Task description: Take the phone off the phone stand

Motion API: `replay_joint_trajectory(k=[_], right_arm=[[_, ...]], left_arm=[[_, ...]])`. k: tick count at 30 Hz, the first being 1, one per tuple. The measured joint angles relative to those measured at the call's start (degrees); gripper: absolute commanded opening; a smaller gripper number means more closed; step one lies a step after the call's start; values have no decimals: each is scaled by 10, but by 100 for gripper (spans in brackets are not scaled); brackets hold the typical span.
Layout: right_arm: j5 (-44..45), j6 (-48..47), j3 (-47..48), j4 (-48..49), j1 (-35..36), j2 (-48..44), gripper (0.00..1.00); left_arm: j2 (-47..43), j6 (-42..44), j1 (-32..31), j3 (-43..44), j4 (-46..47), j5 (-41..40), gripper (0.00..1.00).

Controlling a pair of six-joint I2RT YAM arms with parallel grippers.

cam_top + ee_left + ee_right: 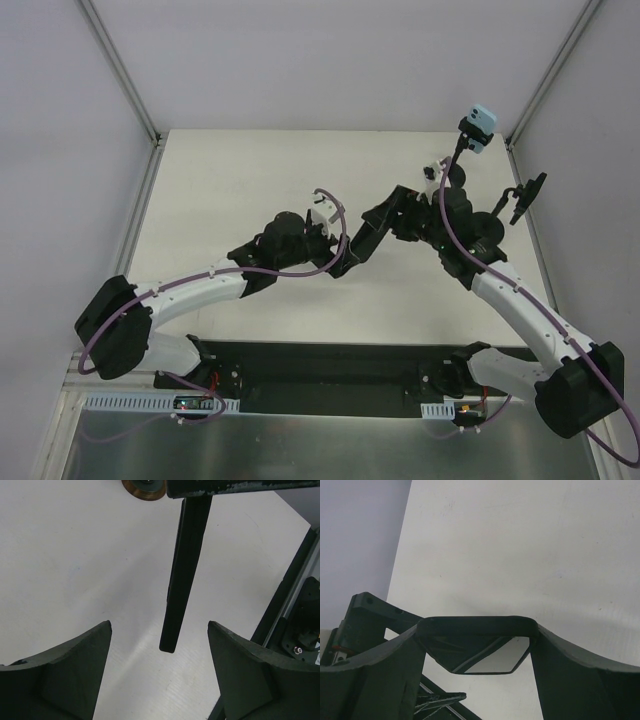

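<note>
A black phone [365,238] hangs in the air over the middle of the table, held at its upper end by my right gripper [400,212]. In the right wrist view the phone [475,642] sits clamped between both fingers, its glossy screen reflecting; the right gripper [479,626] is shut on it. In the left wrist view the phone [182,575] shows edge-on as a thin dark slab, its free end just ahead of my open left gripper [159,625], not touching either finger. The black phone stand [526,196] stands empty near the table's right edge.
A small light-blue and black device [478,128] sits on a black stand near the table's back right corner. A brown round object [144,487] lies at the top edge of the left wrist view. White walls and metal frame posts enclose the table [250,180].
</note>
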Motion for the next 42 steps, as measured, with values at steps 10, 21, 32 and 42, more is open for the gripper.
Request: replay_joint_trajectory(k=[10,21,32,42], right_arm=[[-14,7,-15,13,0,-5,9],[-20,14,-23,19,1,-7,9],[-27,23,-23,24,1,-7,12],[-29,22,-33,46,1,-7,91]], left_arm=[[25,3,-10,4,5,-9,36],[25,4,-19,4,7,-24,43],[42,9,-31,4,6,-34,13],[37,16,-40,3,7,-42,0]])
